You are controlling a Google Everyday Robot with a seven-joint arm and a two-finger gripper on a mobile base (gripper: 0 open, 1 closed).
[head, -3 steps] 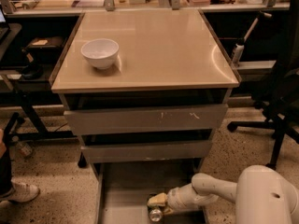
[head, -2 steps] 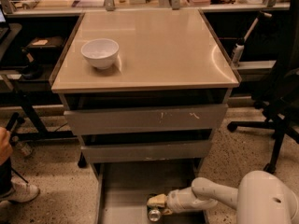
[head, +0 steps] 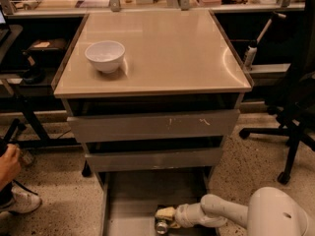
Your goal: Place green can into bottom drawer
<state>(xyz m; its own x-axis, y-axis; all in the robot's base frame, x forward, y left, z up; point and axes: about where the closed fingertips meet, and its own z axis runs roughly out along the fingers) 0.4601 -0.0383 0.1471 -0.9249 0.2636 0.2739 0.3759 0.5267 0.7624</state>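
Down in the open bottom drawer (head: 133, 191), the gripper (head: 165, 216) has its jaws clasped on the green can (head: 161, 225); a white bowl (head: 105, 56) sits on the worktop (head: 172, 48).

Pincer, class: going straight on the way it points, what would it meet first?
Probably the bottom drawer's floor: the pincer, low in the drawer by the green can, points down and left. Depth unclear.

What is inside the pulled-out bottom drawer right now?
The grey metal bottom drawer holds the robot's gripper and, beside it, a small drink can showing a shiny silver end. Its patterned sides are covered by the gripper.
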